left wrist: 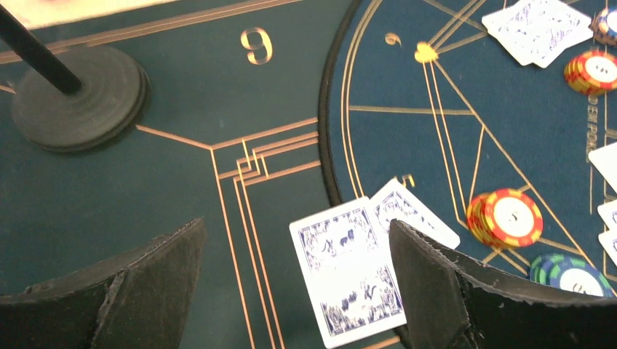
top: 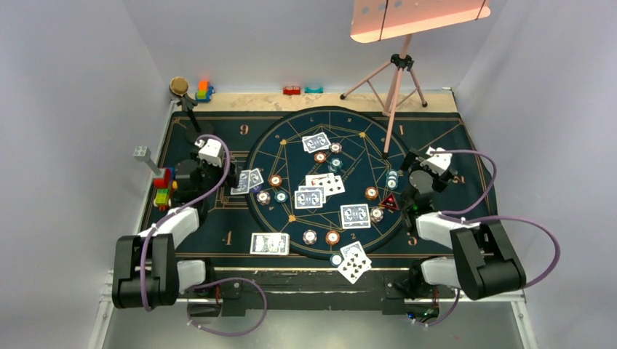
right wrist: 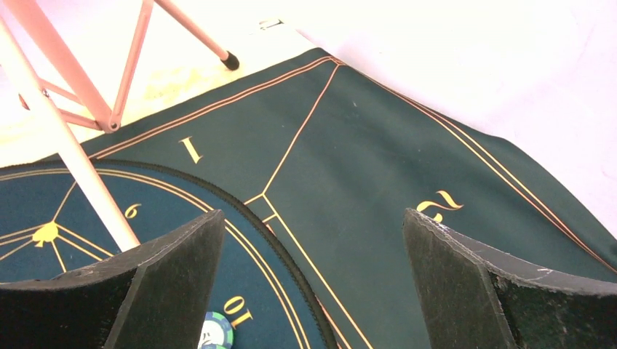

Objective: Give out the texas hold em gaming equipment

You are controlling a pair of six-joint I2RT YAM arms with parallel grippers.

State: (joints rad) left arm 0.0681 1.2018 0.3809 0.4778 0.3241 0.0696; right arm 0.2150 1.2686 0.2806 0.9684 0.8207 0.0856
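Note:
Blue-backed playing cards (top: 355,215) and small round chips (top: 332,237) lie scattered over the round centre of the mat, with a red triangular token (top: 390,201) near its right side. My left gripper (top: 218,163) hovers open at the circle's left edge. In the left wrist view its open fingers (left wrist: 297,225) straddle two overlapping face-down cards (left wrist: 349,269), and an orange chip stack (left wrist: 509,218) lies to the right. My right gripper (top: 420,171) is open and empty (right wrist: 313,214) over the mat's right side. A green-and-blue chip (right wrist: 216,331) peeks out beside its left finger.
A pink tripod (top: 396,80) stands on the far part of the mat (top: 451,138), and its leg (right wrist: 80,160) runs close to my right gripper. A black stand with a round base (left wrist: 73,94) is far left. Toy blocks (top: 164,189) sit beside the left arm.

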